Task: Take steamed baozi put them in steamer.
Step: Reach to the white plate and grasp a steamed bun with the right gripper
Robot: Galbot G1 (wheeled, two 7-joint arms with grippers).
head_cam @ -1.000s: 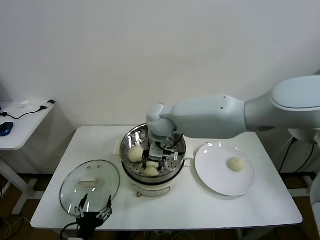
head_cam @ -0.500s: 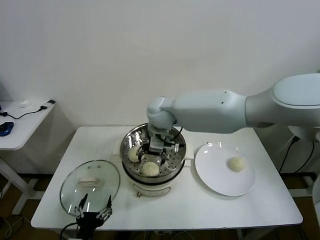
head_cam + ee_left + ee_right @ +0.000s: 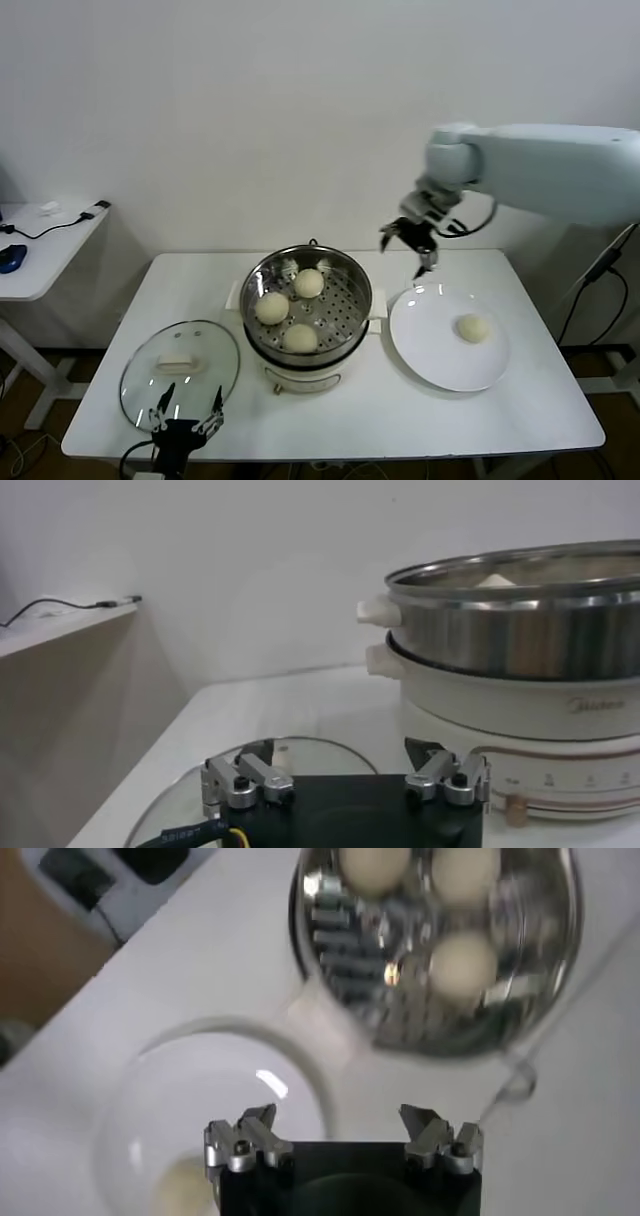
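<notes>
The steamer (image 3: 350, 300) stands mid-table, a shiny steel pot on a white base, and it also shows in the left wrist view (image 3: 520, 630) and the right wrist view (image 3: 530, 998). Three baozi lie on its perforated tray: one at the back (image 3: 309, 283), one at the left (image 3: 271, 307), one at the front (image 3: 300, 338). A fourth baozi (image 3: 472, 327) lies on the white plate (image 3: 430, 350). My right gripper (image 3: 410, 243) is open and empty, raised in the air between steamer and plate. My left gripper (image 3: 186, 420) is open, parked at the table's front edge.
The round glass lid (image 3: 180, 362) lies flat on the table left of the steamer, just beyond my left gripper. A small side table (image 3: 40, 250) with cables stands at the far left. A wall is close behind the table.
My right gripper has let go of a baozi in the steamer, lifted out and swung right and up towards the plate. Three baozi now lie uncovered in the tray.
</notes>
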